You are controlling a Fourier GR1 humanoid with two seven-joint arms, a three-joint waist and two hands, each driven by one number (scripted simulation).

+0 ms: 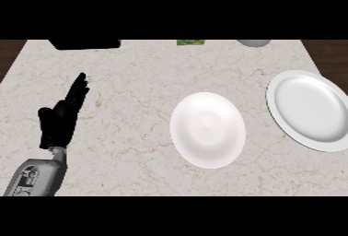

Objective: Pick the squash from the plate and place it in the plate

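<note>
Two white plates lie on the marble counter (pixel 129 69). The nearer plate (pixel 207 129) is in the middle of the view and holds nothing. The larger plate (pixel 311 109) lies at the right edge, partly cut off, and is also bare. No squash shows anywhere. My left hand (pixel 62 119) rests at the left with its fingers straight and pointing up, well away from both plates. My right hand is out of the view.
Along the counter's far edge stand a black object (pixel 85 44) at the left, a small green and yellow item (pixel 190 43) in the middle, and a grey rounded object (pixel 253 43) to the right. Dark wood floor shows past both side edges.
</note>
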